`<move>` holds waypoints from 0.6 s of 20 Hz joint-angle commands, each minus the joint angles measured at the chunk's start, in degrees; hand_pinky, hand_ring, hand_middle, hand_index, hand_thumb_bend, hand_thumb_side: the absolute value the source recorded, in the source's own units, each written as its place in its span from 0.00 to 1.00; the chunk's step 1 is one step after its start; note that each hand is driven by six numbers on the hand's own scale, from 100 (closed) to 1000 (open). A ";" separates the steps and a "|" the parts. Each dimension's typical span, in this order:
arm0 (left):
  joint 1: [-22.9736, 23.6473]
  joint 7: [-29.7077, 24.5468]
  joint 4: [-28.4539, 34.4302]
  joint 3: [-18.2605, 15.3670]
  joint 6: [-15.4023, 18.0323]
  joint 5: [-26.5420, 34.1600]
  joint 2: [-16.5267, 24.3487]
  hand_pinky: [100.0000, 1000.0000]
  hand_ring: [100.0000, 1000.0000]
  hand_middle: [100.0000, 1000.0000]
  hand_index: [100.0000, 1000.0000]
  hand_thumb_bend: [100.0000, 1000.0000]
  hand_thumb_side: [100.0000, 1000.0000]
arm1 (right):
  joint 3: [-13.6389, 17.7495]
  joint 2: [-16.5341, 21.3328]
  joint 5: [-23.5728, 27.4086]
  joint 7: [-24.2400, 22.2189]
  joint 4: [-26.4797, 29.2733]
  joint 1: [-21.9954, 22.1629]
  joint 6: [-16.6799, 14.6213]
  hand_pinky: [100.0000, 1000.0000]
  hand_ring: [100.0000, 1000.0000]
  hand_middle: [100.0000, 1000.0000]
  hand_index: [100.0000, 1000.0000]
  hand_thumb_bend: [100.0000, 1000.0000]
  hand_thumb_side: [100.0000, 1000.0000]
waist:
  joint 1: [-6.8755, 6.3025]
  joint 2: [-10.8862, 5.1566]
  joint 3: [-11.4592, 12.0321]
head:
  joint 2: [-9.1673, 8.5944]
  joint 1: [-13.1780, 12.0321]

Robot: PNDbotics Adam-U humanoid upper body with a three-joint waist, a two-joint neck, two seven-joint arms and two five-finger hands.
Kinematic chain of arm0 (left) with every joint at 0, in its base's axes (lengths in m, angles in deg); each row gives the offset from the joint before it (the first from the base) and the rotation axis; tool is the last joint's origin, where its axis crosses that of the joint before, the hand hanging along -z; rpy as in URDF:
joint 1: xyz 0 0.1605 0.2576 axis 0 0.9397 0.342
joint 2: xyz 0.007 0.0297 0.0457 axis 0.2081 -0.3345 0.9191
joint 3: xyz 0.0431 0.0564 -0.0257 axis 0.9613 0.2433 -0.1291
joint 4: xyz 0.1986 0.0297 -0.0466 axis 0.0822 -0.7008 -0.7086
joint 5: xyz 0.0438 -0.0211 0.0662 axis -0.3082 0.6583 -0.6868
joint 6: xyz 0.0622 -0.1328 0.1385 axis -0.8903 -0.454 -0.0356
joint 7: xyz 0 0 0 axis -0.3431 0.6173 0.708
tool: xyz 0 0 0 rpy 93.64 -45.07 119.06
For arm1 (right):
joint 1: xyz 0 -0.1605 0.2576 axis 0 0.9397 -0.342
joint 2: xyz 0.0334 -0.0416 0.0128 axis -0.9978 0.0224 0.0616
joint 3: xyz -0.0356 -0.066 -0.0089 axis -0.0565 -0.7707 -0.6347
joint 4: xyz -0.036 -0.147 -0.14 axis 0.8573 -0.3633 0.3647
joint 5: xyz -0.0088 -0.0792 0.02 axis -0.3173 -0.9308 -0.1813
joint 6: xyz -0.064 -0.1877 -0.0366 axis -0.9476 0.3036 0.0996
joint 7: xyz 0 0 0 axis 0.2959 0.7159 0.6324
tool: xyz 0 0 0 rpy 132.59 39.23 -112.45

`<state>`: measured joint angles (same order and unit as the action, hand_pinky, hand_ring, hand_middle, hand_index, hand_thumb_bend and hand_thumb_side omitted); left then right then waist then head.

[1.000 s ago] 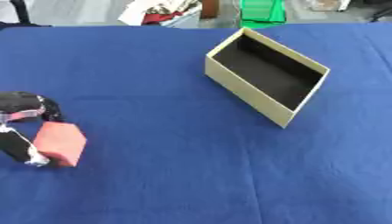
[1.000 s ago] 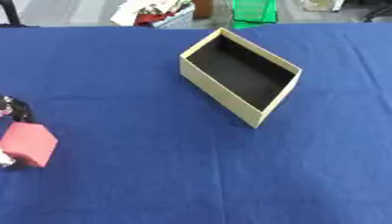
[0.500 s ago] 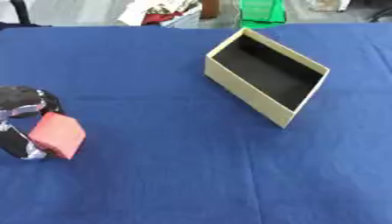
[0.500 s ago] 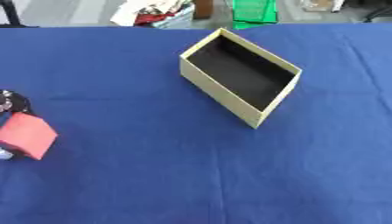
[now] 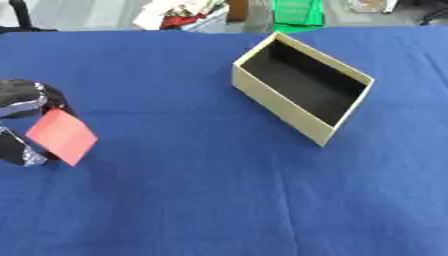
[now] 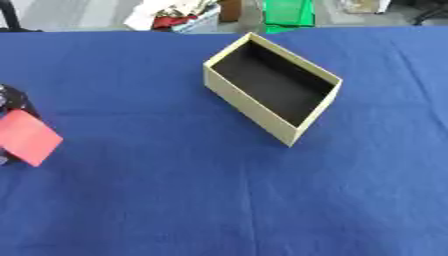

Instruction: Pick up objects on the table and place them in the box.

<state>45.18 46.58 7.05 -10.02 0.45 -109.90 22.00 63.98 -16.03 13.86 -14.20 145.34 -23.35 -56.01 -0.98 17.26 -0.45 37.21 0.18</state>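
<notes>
Left eye view: the left robot hand (image 5: 22, 122) sits at the far left edge of the blue tabletop (image 5: 192, 200), black with silver parts, its fingers and thumb curled round a red block (image 5: 61, 136). The block is tilted on a corner, one flat face turned up toward us, and seems lifted just off the cloth, though that's hard to tell. Well apart to the right, toward the far side, stands the box (image 5: 302, 90): cream walls, black inside, open top, set at an angle, nothing in it. Beyond the far edge there's clutter, something green (image 5: 297, 11) among it.

Right eye view: same scene, pushed leftward. Only a dark sliver of the left robot hand (image 6: 10, 97) shows above the block (image 6: 28, 137), which is nearly at the picture's edge. The box (image 6: 271, 87) is center-far. The right robot hand appears in neither view.
</notes>
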 commanded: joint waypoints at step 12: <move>-15.65 0.23 -2.97 -0.83 -2.48 3.40 -8.08 0.64 0.58 0.59 0.64 0.11 0.00 | 0.46 1.42 0.13 -0.13 0.26 -0.67 -0.35 0.79 0.76 0.75 0.81 0.00 0.94 | -0.62 -1.99 -0.76 | -0.23 0.34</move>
<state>30.80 46.91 4.26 -10.38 -1.82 -106.91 13.90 63.95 -16.02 13.86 -14.24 145.32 -23.42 -56.18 -1.68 16.56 -1.26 37.22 0.59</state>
